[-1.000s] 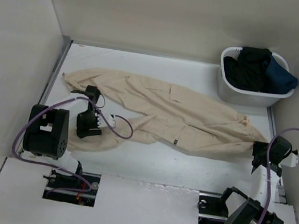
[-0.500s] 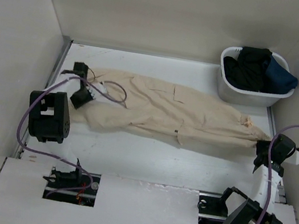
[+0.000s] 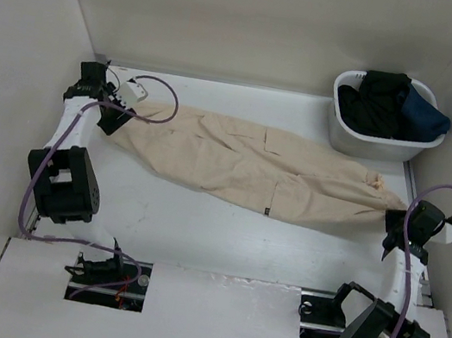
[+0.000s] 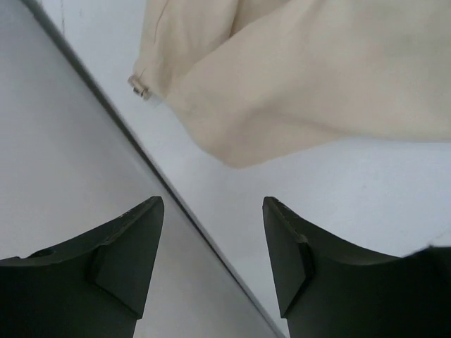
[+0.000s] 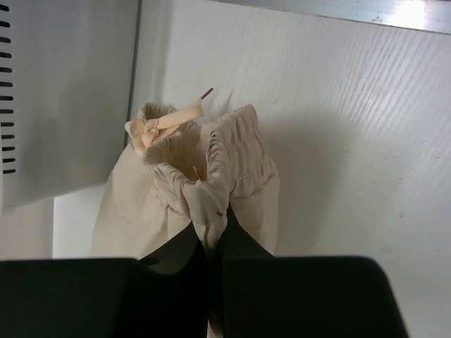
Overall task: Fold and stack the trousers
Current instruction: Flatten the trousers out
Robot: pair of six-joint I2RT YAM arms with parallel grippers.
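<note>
The beige trousers [image 3: 253,167] lie stretched across the table, one leg laid over the other, with the leg ends at the far left and the gathered waistband at the right. My left gripper [image 3: 109,120] is open and empty by the far left corner, just clear of the leg ends [image 4: 296,84]. In the left wrist view my left gripper [image 4: 213,205] hangs over the table's edge rail. My right gripper [image 3: 393,227] is shut on the gathered waistband [image 5: 211,204]. The drawstring bow [image 5: 151,127] shows beyond the waistband.
A white basket [image 3: 370,145] with black and navy garments [image 3: 391,102] stands at the far right corner. White walls enclose the table on the left, back and right. A metal rail [image 4: 162,190] runs along the left edge.
My left gripper has carried the near leg to the far left, laid it over the other leg and let go. My right gripper has kept its hold, almost still.
</note>
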